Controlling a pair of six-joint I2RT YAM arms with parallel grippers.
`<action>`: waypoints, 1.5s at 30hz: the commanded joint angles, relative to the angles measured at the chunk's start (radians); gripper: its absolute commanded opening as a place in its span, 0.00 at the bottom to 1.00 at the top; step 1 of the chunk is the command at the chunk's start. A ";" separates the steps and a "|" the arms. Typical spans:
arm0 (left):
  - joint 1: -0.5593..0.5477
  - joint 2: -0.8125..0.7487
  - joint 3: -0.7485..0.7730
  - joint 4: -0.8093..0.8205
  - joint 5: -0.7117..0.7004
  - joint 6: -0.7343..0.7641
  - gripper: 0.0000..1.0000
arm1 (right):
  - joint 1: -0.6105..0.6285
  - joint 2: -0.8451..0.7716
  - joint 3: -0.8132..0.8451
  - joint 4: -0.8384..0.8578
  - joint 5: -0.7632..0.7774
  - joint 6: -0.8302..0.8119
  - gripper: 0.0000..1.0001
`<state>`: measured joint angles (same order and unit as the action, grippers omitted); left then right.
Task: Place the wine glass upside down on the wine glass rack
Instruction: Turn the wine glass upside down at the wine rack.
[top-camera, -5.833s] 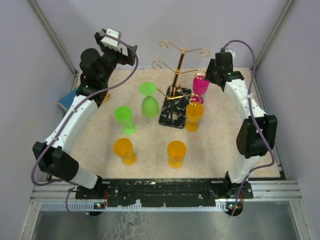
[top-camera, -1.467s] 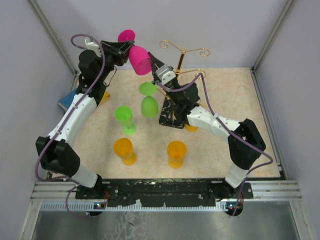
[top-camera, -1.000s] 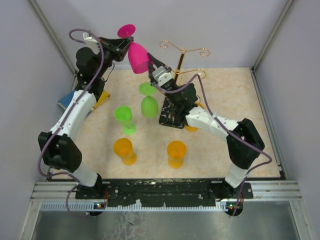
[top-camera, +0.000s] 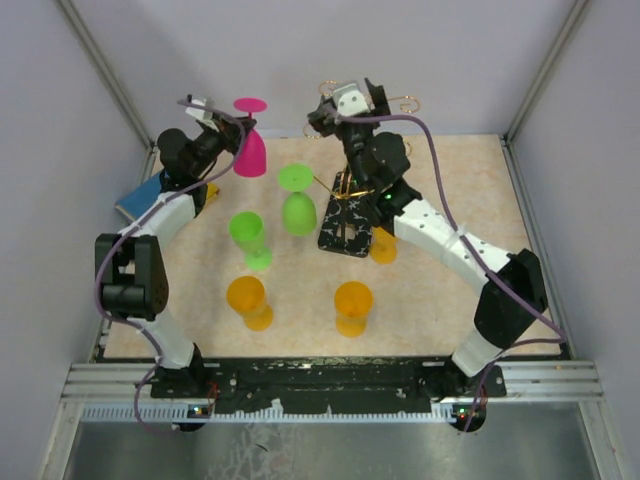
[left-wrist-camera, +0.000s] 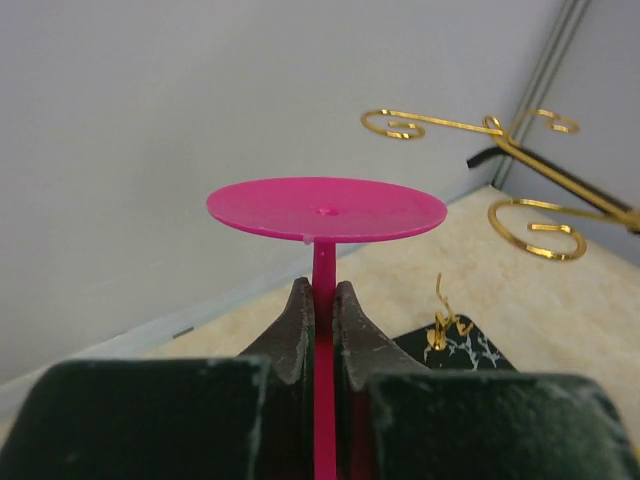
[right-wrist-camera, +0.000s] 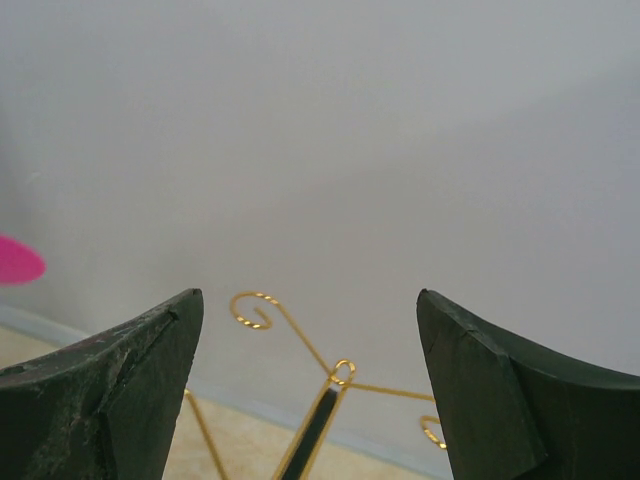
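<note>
A pink wine glass (top-camera: 248, 152) hangs upside down over the table's back left, its round foot (left-wrist-camera: 326, 208) on top. My left gripper (top-camera: 234, 134) is shut on its thin stem (left-wrist-camera: 323, 275), just under the foot. The wine glass rack (top-camera: 350, 228) stands mid-table on its black marbled base, and its gold spirals (left-wrist-camera: 538, 226) lie to the right of the glass. My right gripper (top-camera: 322, 114) is open and holds nothing, up beside the rack's top. Between its fingers (right-wrist-camera: 150, 370) a spiral arm (right-wrist-camera: 256, 310) shows.
A green glass (top-camera: 299, 208) is upside down left of the rack; another green one (top-camera: 248, 236) stands nearer. Two orange glasses (top-camera: 249, 300) (top-camera: 352, 304) stand in front, a third (top-camera: 386, 244) beside the rack's base. A blue object (top-camera: 140, 196) lies at the left edge.
My right gripper has opened, come off the pink glass and swung right, up to the rack's top. My left arm has carried the glass down, and it now hangs straight.
</note>
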<state>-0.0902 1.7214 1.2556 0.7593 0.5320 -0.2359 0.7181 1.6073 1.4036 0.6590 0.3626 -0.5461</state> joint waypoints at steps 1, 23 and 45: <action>-0.008 0.034 -0.006 0.205 0.176 0.076 0.00 | -0.035 -0.069 0.097 -0.105 0.099 0.027 0.88; -0.069 0.139 -0.158 0.764 0.371 -0.080 0.00 | -0.101 -0.131 -0.045 -0.066 0.112 -0.061 0.89; -0.069 0.359 0.107 0.940 0.655 -0.485 0.00 | -0.121 -0.146 -0.081 -0.059 0.124 -0.083 0.90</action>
<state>-0.1558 2.0434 1.3106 1.5246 1.1339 -0.6346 0.6098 1.5063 1.3243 0.5564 0.4767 -0.6106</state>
